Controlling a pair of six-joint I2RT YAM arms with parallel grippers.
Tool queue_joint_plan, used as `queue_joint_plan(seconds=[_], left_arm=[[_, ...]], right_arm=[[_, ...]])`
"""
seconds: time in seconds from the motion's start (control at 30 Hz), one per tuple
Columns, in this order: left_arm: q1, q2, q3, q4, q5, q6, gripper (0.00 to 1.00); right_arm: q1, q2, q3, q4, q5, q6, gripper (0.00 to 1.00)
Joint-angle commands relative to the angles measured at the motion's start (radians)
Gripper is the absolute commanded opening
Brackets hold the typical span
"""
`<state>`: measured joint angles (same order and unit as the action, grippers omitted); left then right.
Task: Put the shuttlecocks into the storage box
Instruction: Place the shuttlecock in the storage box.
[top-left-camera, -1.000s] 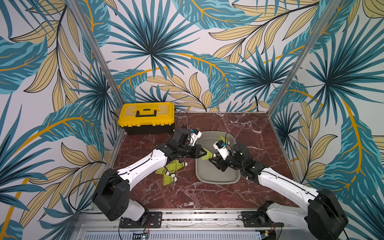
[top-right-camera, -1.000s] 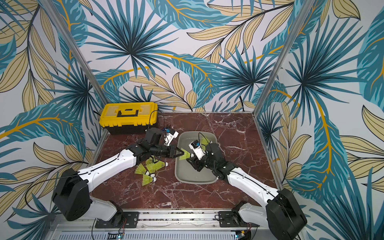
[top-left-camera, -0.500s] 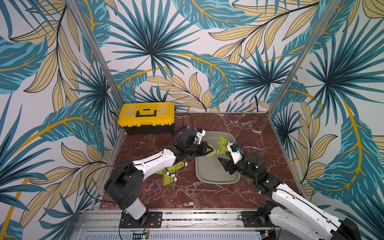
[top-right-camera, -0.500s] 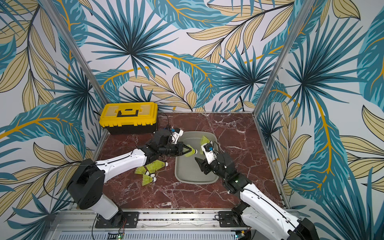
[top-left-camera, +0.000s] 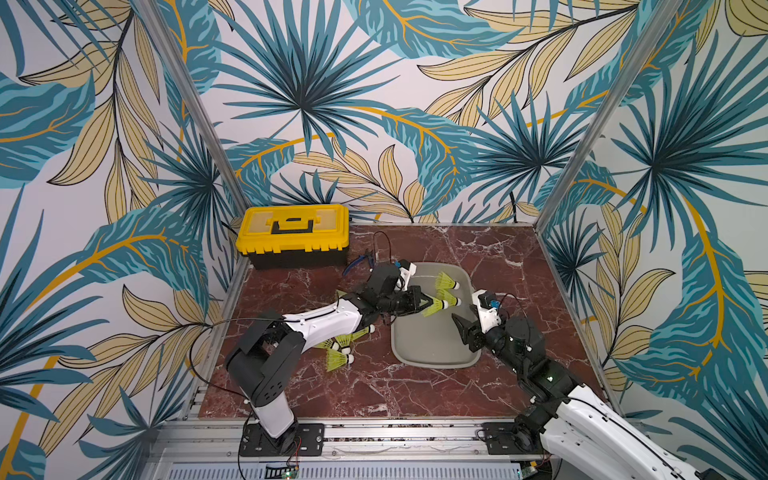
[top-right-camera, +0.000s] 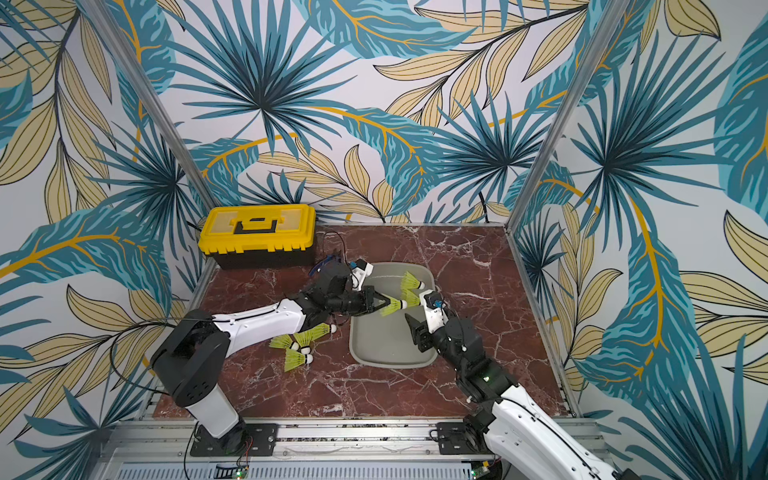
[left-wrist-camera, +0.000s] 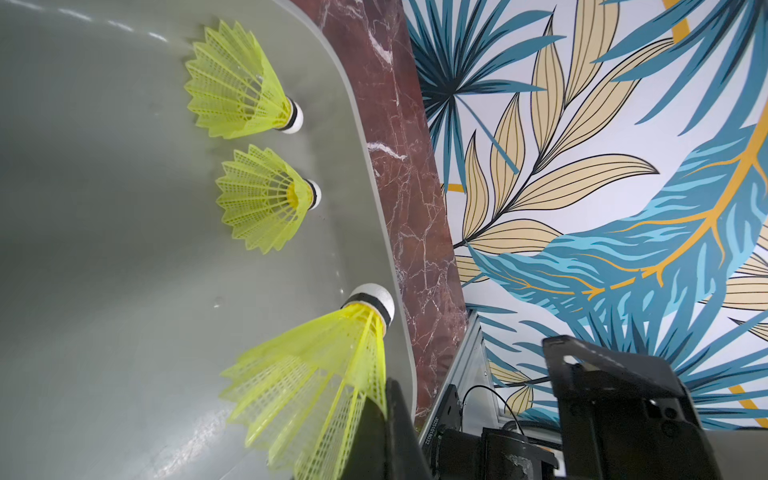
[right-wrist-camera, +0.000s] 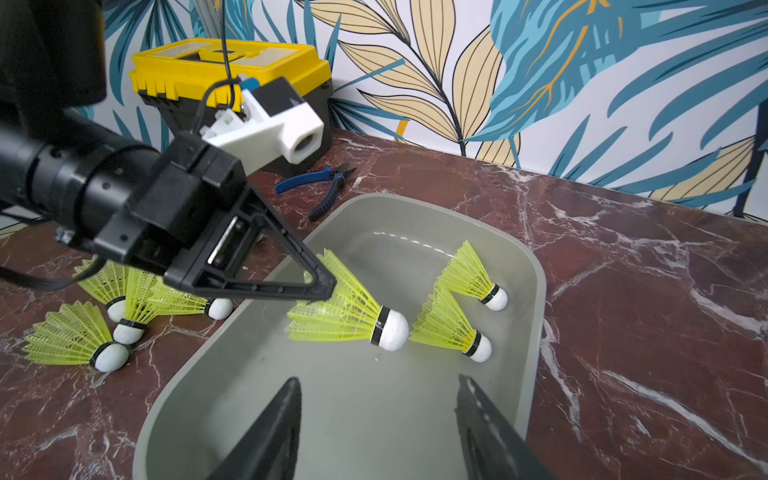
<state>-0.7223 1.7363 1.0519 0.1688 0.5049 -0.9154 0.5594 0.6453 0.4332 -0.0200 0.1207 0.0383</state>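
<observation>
Held shuttlecock (right-wrist-camera: 353, 318): pinched by the edge of its mesh skirt in the closed left claw (right-wrist-camera: 326, 289) and hanging over the storage box (top-left-camera: 432, 365), white tip leading.
Right claw (right-wrist-camera: 378, 380): open and empty, over the near end of the box.
Already in the box: two shuttlecocks (right-wrist-camera: 473, 278) lie on their sides near the far corner, close together.
Left to do: a small cluster (top-left-camera: 345, 338) lies on the surface just beside the box, partly under the left arm, so the count is unclear.
Handling: probably very light. The skirt looks springy and easy to crush, while the rounded tip would likely slip or roll.
Where to hold: the skirt rim or the neck by the black band, with a light pinch.
Surface (top-left-camera: 374, 390): dark red marble pattern, flat, hard and probably smooth.
Room: a yellow-lidded toolbox (top-left-camera: 293, 232) and blue-handled pliers (right-wrist-camera: 320, 187) sit at the back, with leaf-print walls close around.
</observation>
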Motion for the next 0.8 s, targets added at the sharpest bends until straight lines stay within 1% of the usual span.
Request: queue_joint_plan(seconds=[0.0,0.3,0.77], left_arm=[[-0.022,0.034,0.069,0.023,-0.014,-0.012,0.00],[-0.074,0.115,0.102,0.045,-0.033,-0.049,0.00],[-0.077,0.223,0.178,0.036,-0.023,-0.042,0.00]], right_arm=[[0.004,-0.020,-0.015,-0.039,0.058,0.032,0.60],[0.005,-0.038,-0.016,-0.064,0.114,0.045,0.60],[0.004,-0.047,-0.014,-0.084,0.132,0.051,0.60]])
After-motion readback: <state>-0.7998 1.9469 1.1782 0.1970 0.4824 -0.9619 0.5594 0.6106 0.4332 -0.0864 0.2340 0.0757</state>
